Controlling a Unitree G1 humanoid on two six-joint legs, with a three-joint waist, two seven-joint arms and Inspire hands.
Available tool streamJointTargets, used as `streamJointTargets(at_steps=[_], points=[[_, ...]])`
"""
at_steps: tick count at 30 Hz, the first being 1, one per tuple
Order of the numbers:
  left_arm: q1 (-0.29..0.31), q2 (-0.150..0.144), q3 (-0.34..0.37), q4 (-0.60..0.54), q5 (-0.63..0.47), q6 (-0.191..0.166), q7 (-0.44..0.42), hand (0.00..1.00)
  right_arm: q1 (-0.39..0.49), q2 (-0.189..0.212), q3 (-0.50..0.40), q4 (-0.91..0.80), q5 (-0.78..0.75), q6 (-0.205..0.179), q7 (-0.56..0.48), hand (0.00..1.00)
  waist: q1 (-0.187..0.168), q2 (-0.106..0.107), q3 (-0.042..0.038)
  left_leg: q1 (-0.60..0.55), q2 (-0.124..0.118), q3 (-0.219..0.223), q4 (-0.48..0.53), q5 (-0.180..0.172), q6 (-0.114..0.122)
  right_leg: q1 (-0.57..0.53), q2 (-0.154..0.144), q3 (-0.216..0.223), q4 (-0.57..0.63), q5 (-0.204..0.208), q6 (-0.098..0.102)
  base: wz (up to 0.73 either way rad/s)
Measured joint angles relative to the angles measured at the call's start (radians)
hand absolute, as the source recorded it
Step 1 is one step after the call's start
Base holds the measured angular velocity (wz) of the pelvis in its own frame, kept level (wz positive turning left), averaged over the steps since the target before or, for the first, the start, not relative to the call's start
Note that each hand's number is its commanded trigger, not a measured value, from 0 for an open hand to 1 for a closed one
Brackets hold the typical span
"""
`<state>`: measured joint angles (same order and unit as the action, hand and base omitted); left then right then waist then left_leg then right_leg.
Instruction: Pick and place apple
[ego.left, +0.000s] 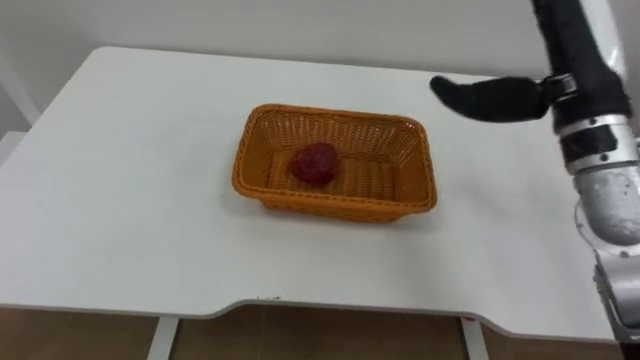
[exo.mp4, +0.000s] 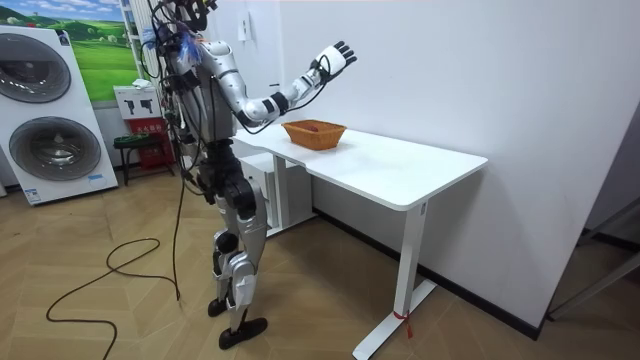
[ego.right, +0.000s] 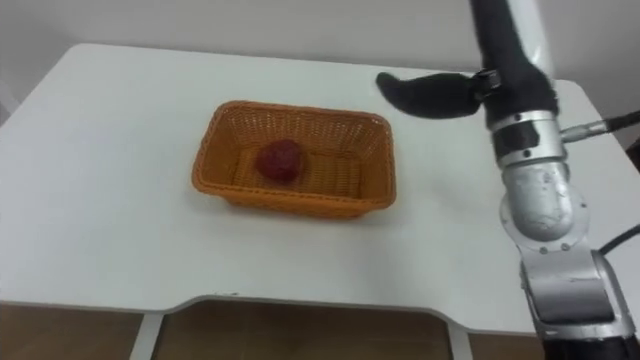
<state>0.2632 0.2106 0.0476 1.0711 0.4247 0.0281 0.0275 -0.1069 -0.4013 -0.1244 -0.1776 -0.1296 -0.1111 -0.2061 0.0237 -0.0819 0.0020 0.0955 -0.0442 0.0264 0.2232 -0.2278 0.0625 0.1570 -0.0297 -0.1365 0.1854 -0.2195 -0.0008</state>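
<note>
- Dark red apple (ego.left: 314, 163) down in the orange wicker basket (ego.left: 330, 205), on the woven floor, toward the 9 o'clock half and nearer the far wall than the near one.
- Touched by no hand; open to view from above.
- Basket itself flat on the white table (ego.left: 120, 200), roughly mid-table, long sides running from 9 to 3 o'clock, rim flared outward all round.
- At about 2 o'clock from the basket, in the eye views: the right hand (ego.left: 490, 97), dark, up in the air over the tabletop and well apart from the basket's rim.
- Fingers released and stretched out straight, pointing up and away beyond the eye views' top edge, only the thumb toward 9 o'clock, grasping nothing.
- Behind the hand, black wrist and silver forearm coming in from the 3 o'clock edge and dropping toward 5 o'clock.
- In the room view: same hand held high above the basket with fingers spread, arm bent at the elbow and reaching out over the table.
- Standing upright on both feet on the wooden floor, at the table's long front side, toward the room view's left, facing the basket.
- Farther out, at the room view's left edge: two white washing machines (exo.mp4: 45, 110), one stacked over the other.
- Along the table's far side: a plain white wall (exo.mp4: 450, 70).
</note>
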Motion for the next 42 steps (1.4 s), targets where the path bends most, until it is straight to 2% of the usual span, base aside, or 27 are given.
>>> streamJointTargets(at_steps=[4,6,9,12,13,16,17,19,21,22,25,27,28,29,31,35,37,39,42], points=[[0.027,-0.001,0.078,0.006,0.001,-0.012,0.023,0.00,0.052,0.000,-0.141,0.000,-0.005,-0.006,-0.126,0.00,-0.022,0.002,-0.0046,0.001,0.001,0.004,-0.007,0.000,0.000,-0.005,0.003,0.013,0.000,0.000,0.000,-0.09],[0.042,-0.002,0.105,0.009,-0.001,-0.012,0.052,0.00,0.098,0.000,-0.226,0.024,0.006,-0.022,-0.242,0.00,-0.048,0.006,-0.0133,0.009,0.002,0.008,-0.018,0.000,0.000,0.000,0.003,0.011,0.000,0.000,0.000,-0.02],[0.052,-0.008,0.105,0.008,-0.001,-0.011,0.060,0.00,0.145,0.000,-0.287,0.066,0.019,-0.023,-0.350,0.00,-0.060,0.009,-0.0136,0.021,0.004,0.019,-0.024,0.000,0.000,0.001,0.004,0.024,0.000,0.000,0.000,-0.16],[0.060,-0.010,0.108,0.007,-0.001,-0.010,0.070,0.00,0.205,0.001,-0.346,0.142,0.032,-0.024,-0.458,0.00,-0.085,0.011,-0.0105,0.020,0.005,0.026,-0.023,0.000,0.000,0.000,0.006,0.033,0.001,0.000,0.000,-0.07],[0.061,-0.009,0.108,0.007,-0.003,-0.004,0.076,0.00,0.232,0.001,-0.365,0.189,0.048,-0.024,-0.496,0.00,-0.102,0.009,-0.0107,0.020,0.006,0.026,-0.023,0.000,0.000,-0.001,0.006,0.037,0.003,0.000,0.000,0.00],[0.060,-0.009,0.113,0.006,-0.020,0.001,0.092,0.00,0.276,0.006,-0.407,0.382,0.155,-0.022,-0.579,0.00,-0.110,0.006,-0.0082,0.019,0.007,0.029,-0.025,-0.001,0.000,-0.001,0.009,0.049,0.002,0.002,0.001,-0.04],[0.062,-0.010,0.114,0.003,-0.021,0.003,0.103,0.00,0.306,0.015,-0.410,0.458,0.211,-0.016,-0.608,0.00,-0.106,0.004,-0.0113,0.019,0.007,0.029,-0.026,-0.002,0.000,-0.002,0.009,0.050,0.003,0.001,0.001,-0.06],[0.062,-0.015,0.122,0.001,-0.023,0.012,0.117,0.00,0.343,0.034,-0.410,0.555,0.290,-0.006,-0.630,0.00,-0.106,0.007,-0.0124,0.019,0.010,0.037,-0.026,-0.003,0.000,-0.009,0.010,0.052,0.003,0.002,0.000,-0.08],[0.068,-0.020,0.154,-0.018,-0.022,0.022,0.119,0.00,0.371,0.060,-0.410,0.669,0.374,0.004,-0.631,0.00,-0.109,0.008,-0.0132,0.018,0.013,0.042,-0.024,-0.003,-0.002,-0.010,0.013,0.054,0.002,0.004,-0.002,-0.03],[0.069,-0.021,0.166,-0.022,-0.022,0.025,0.120,0.00,0.382,0.081,-0.409,0.759,0.420,0.006,-0.631,0.00,-0.109,0.014,-0.0110,0.016,0.014,0.042,-0.023,-0.004,-0.003,-0.011,0.014,0.055,0.003,0.004,-0.003,0.00],[0.070,-0.034,0.166,-0.023,-0.026,0.038,0.118,0.00,0.398,0.135,-0.405,0.965,0.531,0.025,-0.618,0.00,-0.109,0.025,-0.0122,0.016,0.014,0.043,-0.023,-0.004,-0.003,-0.010,0.014,0.054,0.000,0.004,-0.003,-0.01],[0.070,-0.045,0.166,-0.048,-0.028,0.041,0.117,0.00,0.403,0.162,-0.358,1.130,0.634,0.047,-0.581,0.00,-0.109,0.029,-0.0105,0.013,0.013,0.043,-0.022,-0.004,-0.003,-0.008,0.014,0.058,0.000,0.003,-0.003,0.00],[0.073,-0.047,0.166,-0.049,-0.028,0.041,0.117,0.00,0.403,0.171,-0.353,1.162,0.655,0.051,-0.568,0.00,-0.109,0.030,-0.0107,0.014,0.013,0.042,-0.022,-0.004,-0.003,-0.008,0.015,0.060,0.000,0.003,-0.003,0.00],[0.065,-0.050,0.167,-0.039,-0.025,0.042,0.117,0.00,0.403,0.187,-0.329,1.227,0.681,0.057,-0.534,0.00,-0.108,0.036,-0.0069,0.017,0.013,0.042,-0.022,-0.004,-0.003,-0.012,0.015,0.061,0.000,0.003,-0.003,-0.05],[0.051,-0.054,0.169,-0.011,-0.021,0.051,0.115,0.00,0.399,0.212,-0.316,1.305,0.689,0.071,-0.472,0.00,-0.104,0.035,-0.0077,0.018,0.013,0.044,-0.024,-0.004,-0.003,-0.013,0.015,0.065,0.000,0.003,-0.004,-0.06],[0.048,-0.056,0.170,-0.014,-0.018,0.056,0.095,0.00,0.393,0.228,-0.226,1.388,0.607,0.124,-0.320,0.00,-0.101,0.036,-0.0065,0.019,0.012,0.052,-0.026,-0.004,-0.003,-0.016,0.014,0.068,-0.001,0.003,-0.003,-0.06],[0.048,-0.056,0.166,-0.013,-0.015,0.060,0.090,0.00,0.390,0.226,-0.166,1.413,0.527,0.130,-0.249,0.00,-0.099,0.036,-0.0063,0.020,0.012,0.051,-0.025,-0.004,-0.003,-0.015,0.014,0.068,-0.002,0.003,-0.003,0.00],[0.043,-0.058,0.155,-0.010,0.001,0.063,0.087,0.00,0.371,0.226,-0.071,1.432,0.391,0.154,-0.165,0.00,-0.079,0.041,-0.0062,0.021,0.013,0.054,-0.024,-0.004,-0.003,-0.018,0.017,0.079,-0.002,0.003,-0.003,-0.06],[0.035,-0.058,0.112,-0.009,-0.001,0.080,0.088,0.00,0.357,0.226,0.021,1.434,0.304,0.178,-0.090,0.00,-0.063,0.051,-0.0061,0.020,0.014,0.054,-0.023,-0.005,-0.003,-0.019,0.017,0.076,-0.001,0.004,-0.003,0.00]])
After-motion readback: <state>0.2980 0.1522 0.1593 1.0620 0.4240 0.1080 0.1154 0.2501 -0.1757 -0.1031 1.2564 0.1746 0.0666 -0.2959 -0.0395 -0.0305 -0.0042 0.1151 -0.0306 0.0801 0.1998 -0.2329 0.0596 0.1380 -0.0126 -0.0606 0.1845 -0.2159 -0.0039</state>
